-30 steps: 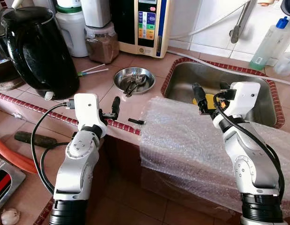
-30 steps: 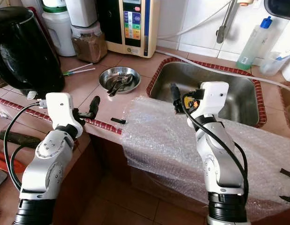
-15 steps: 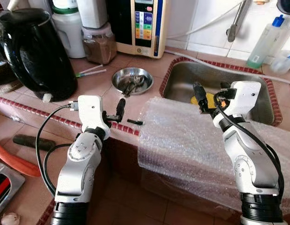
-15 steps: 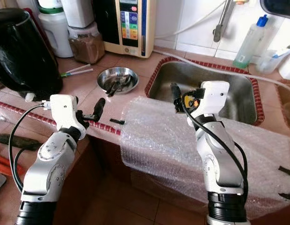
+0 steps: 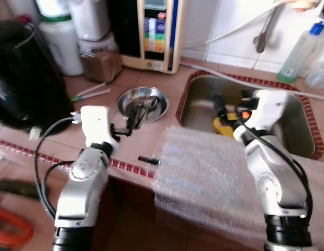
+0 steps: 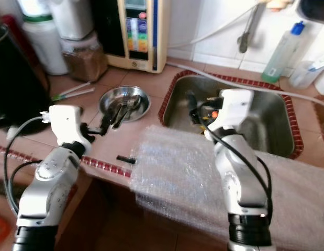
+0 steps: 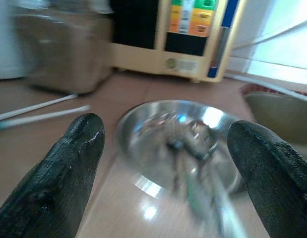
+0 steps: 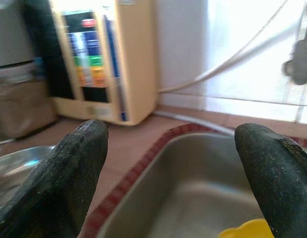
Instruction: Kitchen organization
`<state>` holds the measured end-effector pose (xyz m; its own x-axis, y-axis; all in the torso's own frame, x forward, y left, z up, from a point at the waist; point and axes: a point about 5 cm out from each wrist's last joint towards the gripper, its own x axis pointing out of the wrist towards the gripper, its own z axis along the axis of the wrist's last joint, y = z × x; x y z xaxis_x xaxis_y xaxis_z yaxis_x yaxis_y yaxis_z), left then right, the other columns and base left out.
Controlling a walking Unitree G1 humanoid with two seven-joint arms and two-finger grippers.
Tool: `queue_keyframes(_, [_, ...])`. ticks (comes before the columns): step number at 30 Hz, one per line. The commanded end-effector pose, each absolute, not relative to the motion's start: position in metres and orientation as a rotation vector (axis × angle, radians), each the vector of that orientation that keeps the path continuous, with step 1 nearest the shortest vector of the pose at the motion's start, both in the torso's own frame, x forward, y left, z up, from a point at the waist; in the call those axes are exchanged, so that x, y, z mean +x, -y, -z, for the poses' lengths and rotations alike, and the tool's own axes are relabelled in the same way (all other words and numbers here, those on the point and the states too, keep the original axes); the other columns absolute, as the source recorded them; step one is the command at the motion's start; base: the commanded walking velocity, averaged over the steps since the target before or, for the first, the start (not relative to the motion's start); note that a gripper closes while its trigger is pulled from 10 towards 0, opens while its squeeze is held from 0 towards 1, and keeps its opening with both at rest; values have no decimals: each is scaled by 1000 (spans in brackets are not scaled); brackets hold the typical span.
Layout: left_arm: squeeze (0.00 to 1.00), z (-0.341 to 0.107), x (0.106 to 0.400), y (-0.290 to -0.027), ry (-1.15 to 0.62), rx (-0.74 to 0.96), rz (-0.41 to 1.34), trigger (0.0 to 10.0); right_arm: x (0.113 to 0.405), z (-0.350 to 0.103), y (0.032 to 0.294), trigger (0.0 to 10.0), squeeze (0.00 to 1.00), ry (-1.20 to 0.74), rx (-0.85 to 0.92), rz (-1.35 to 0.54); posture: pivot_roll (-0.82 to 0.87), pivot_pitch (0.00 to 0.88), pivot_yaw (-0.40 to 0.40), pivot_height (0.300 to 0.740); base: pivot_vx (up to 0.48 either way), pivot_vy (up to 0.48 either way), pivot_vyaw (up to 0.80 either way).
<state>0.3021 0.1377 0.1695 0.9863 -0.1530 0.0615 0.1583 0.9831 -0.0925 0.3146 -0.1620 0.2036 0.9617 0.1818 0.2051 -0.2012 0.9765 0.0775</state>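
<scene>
Left claw (image 7: 163, 163): spread wide, empty, low over the tabletop (image 5: 146, 141), facing the steel bowl (image 5: 142, 101) of cutlery just ahead. Advise squaring both fingers on the rim before closing. Right claw (image 8: 168, 168): wide, empty, above the sink (image 5: 203, 102).

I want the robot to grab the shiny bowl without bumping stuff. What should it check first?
1. Left gripper open wide enough: ok, fingers spread with the steel bowl showing between them.
2. Left gripper lined up with the bowl: ok, it points straight at it.
3. Bowl empty: not ok, metal cutlery lies inside.
4. Chopsticks out of the path: ok, they lie beside the bowl, apart from it.
5. Right gripper out of the way: ok, it is open over the sink.
6. Picture sharp: not ok, blurred.
</scene>
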Motion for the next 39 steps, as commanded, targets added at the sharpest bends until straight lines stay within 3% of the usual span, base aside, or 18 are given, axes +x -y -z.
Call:
queue_keyframes(1, [0,-172,302,-129,63,-101,189,10000,313,-206,171,10000,0,211,86,-168,-68,73,8,740,416,0,0])
queue_keyframes(17, [0,-178,302,-126,101,-94,174,10000,312,-205,175,10000,0,210,78,-160,-72,73,9,740,26,0,0])
queue_keyframes(32, [0,-175,301,-126,88,-92,176,10000,313,-205,175,10000,0,208,75,-164,-70,72,7,740,0,-401,0])
queue_keyframes(39, [0,-174,302,-128,85,-85,145,10000,315,-205,174,10000,0,206,73,-171,-66,68,4,740,0,0,0])
